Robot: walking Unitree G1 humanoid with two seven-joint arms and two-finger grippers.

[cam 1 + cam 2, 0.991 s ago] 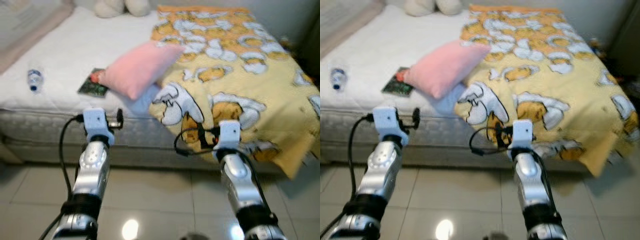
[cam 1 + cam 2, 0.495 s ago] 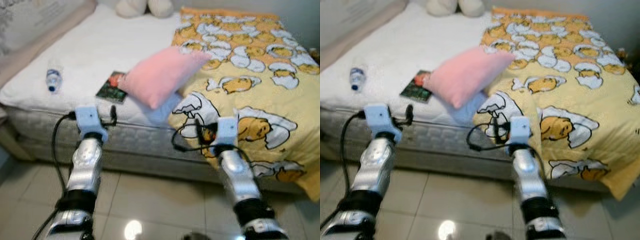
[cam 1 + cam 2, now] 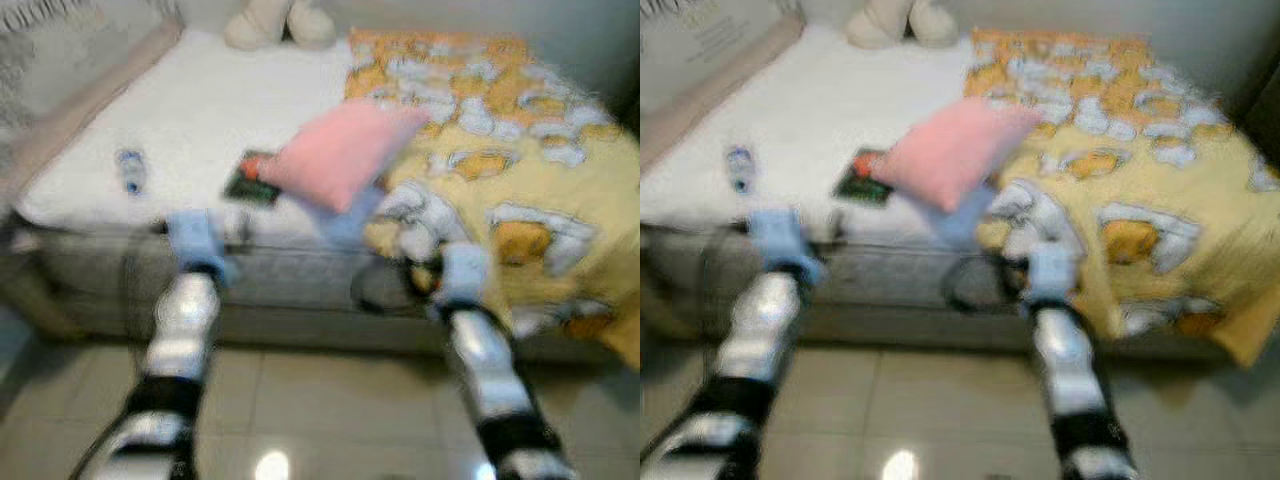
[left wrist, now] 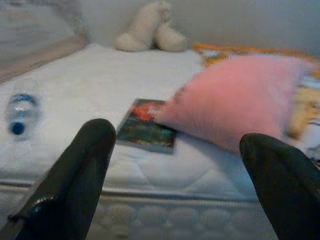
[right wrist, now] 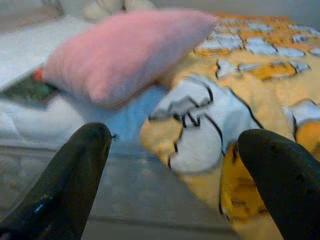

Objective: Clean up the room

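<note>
Pink pillow (image 4: 240, 97) lies on the white mattress (image 3: 190, 120) of the bed, plump and smooth, near the front edge; its long axis runs diagonally, one corner toward the yellow blanket (image 3: 520, 150) and the far side, the lower end toward the front edge. Its lower end overlaps a flat book (image 4: 145, 131) with a dark green and red cover; no title is legible, both eye views being blurred. Yellow blanket with white-and-orange cartoon figures covers the bed's right half and drapes over the front edge; printing on it cannot be read as words. Clear plastic bottle (image 4: 19, 112) with a blue cap lies on its side on the mattress, well apart from the book, cap end toward the front edge; label not readable. Cream plush toy (image 4: 150, 30) sits at the far side by the wall. Left hand (image 4: 180, 185), fingers apart and empty, is held in front of the mattress edge facing the book. Right hand (image 5: 175, 180), fingers apart and empty, faces the pillow and blanket edge. Floor (image 3: 320, 400) is pale glossy tile.
</note>
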